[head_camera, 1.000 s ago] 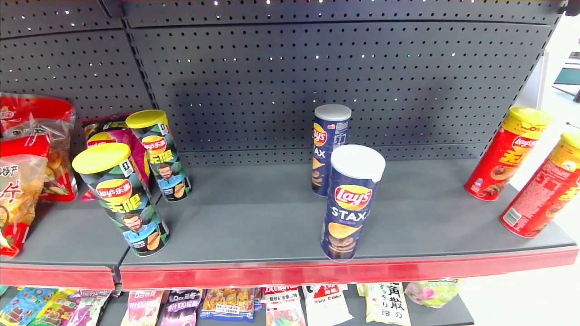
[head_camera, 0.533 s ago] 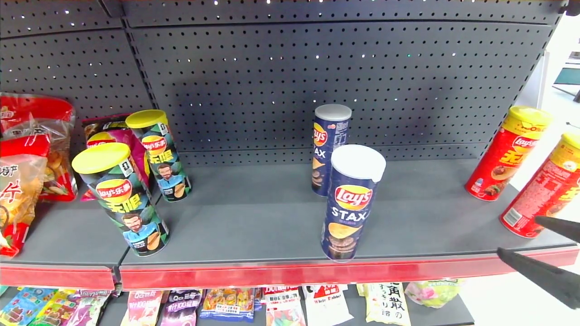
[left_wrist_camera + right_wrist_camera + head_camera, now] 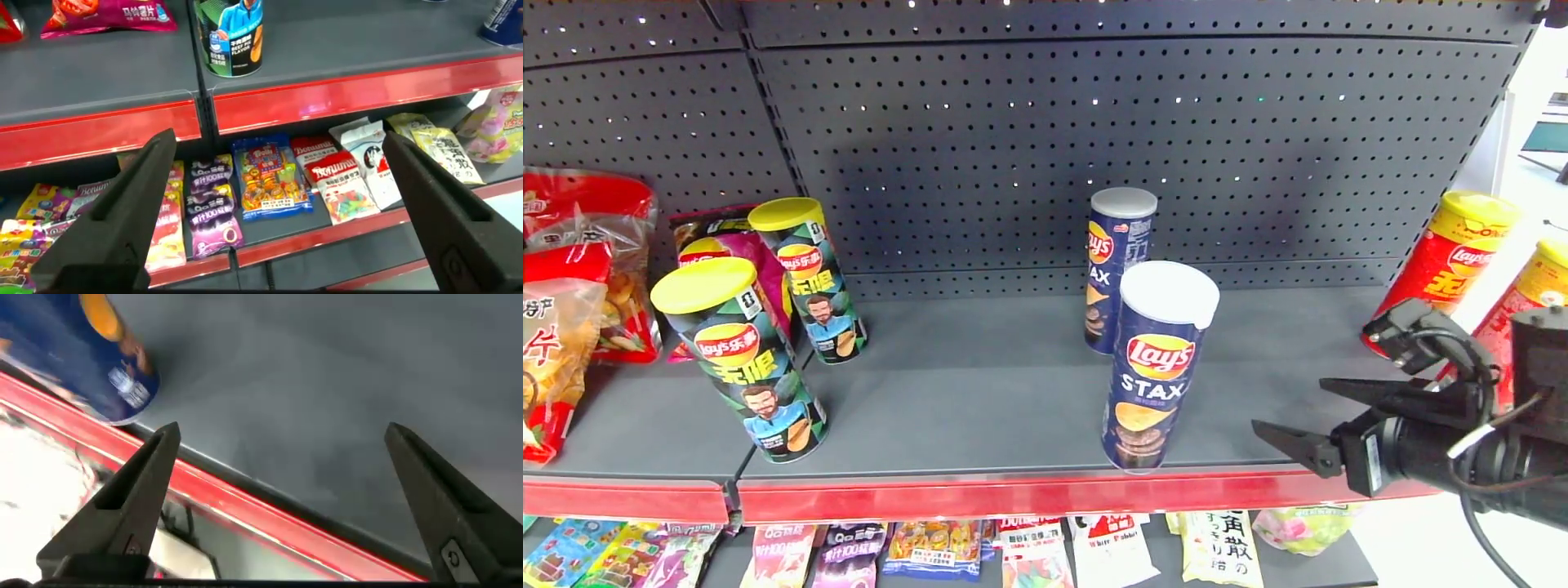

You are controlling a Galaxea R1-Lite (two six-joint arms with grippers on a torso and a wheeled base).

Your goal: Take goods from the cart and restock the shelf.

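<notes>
Cans on grey metal shelf (image 3: pixel 980 392) with red front lip, head view: 2 blue cylindrical chip cans with white lids, front blue can (image 3: pixel 1156 367) at the lip, rear blue can (image 3: pixel 1115 269) near the pegboard. 2 green-black cans with yellow lids (image 3: pixel 739 359) (image 3: pixel 809 278) on the left. 2 red cans with yellow lids (image 3: pixel 1441 261) (image 3: pixel 1553 255) on the right. Right gripper (image 3: pixel 1289 403) at the lip, right of front blue can, fingers spread wide, empty.

Left wrist view: left gripper (image 3: pixel 278 137) spread wide, empty, facing a row of snack packets (image 3: pixel 270 175) on the lower tier; 1 green-black can above.

Right wrist view: right gripper wide over the lip, 1 blue can just beside.
</notes>
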